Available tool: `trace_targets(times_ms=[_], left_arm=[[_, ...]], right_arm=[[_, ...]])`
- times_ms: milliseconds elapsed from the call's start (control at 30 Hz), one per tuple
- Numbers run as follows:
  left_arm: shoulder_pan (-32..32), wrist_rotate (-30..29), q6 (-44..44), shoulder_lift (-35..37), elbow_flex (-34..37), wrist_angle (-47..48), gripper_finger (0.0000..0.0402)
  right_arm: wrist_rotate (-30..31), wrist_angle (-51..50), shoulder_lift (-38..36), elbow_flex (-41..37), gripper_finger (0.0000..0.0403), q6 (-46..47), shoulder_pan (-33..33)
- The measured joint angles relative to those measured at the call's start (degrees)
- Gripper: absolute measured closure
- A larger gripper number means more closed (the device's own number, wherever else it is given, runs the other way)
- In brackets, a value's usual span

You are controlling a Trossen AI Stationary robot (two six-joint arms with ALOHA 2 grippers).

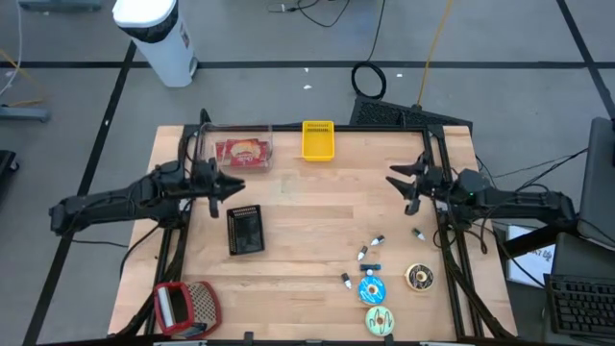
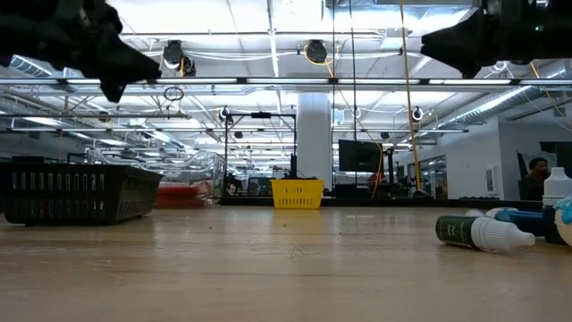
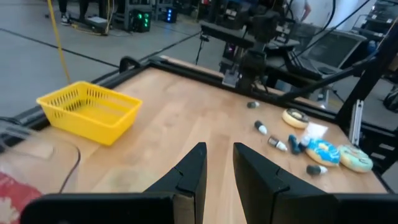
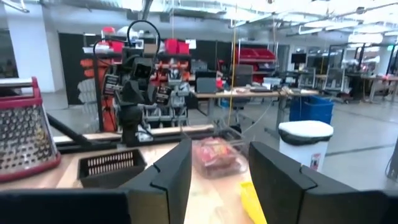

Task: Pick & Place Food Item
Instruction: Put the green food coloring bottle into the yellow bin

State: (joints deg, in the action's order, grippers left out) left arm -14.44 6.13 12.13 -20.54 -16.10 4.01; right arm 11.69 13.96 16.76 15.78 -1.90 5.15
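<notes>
A red food packet (image 1: 241,152) lies in a clear box (image 1: 261,144) at the table's far left. Three toy donuts lie near the right front: a brown one (image 1: 419,278), a blue one (image 1: 373,289) and a green one (image 1: 380,320). My left gripper (image 1: 240,187) hovers open over the table's left side, just this side of the clear box, pointing toward the right edge; its fingers (image 3: 193,171) have nothing between them. My right gripper (image 1: 392,181) hovers open over the right side, pointing toward the left edge, also with nothing between its fingers (image 4: 171,171).
A yellow basket (image 1: 318,139) stands at the far middle and a black basket (image 1: 245,231) at the left of centre. A red grater-like tool (image 1: 184,306) lies at the near left corner. Several small dropper bottles (image 1: 362,254) lie among the donuts. Bare wood lies between the two grippers.
</notes>
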Motion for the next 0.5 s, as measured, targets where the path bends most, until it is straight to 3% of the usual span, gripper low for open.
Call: trace_targets(times_ms=[133, 233, 300, 400, 500], left_arm=[[0.1, 0.5, 0.6, 2.4, 2.8, -0.6, 0.0323], [0.1, 1.0, 1.1, 3.9, 4.5, -2.7, 0.0323], [0.1, 1.0, 0.5, 4.2, 5.0, -3.5, 0.0323], [0.1, 0.7, 0.1, 4.1, 5.1, -3.9, 0.0323], [0.1, -1.3, 0.0, 4.1, 5.1, -4.3, 0.0323]], right_arm=[[-3.2, -2.8, -2.1, 0.0, 0.0251, 4.4, 0.0], [-16.4, 0.7, -2.6, -0.1, 0.0250, 6.4, -0.1], [-21.7, 2.9, -2.0, 0.1, 0.0250, 8.2, -1.1], [-20.7, -2.1, 0.1, 2.2, 0.0250, 9.7, -3.8], [-15.2, -17.5, 3.7, 7.4, 0.0250, 11.2, -6.8]])
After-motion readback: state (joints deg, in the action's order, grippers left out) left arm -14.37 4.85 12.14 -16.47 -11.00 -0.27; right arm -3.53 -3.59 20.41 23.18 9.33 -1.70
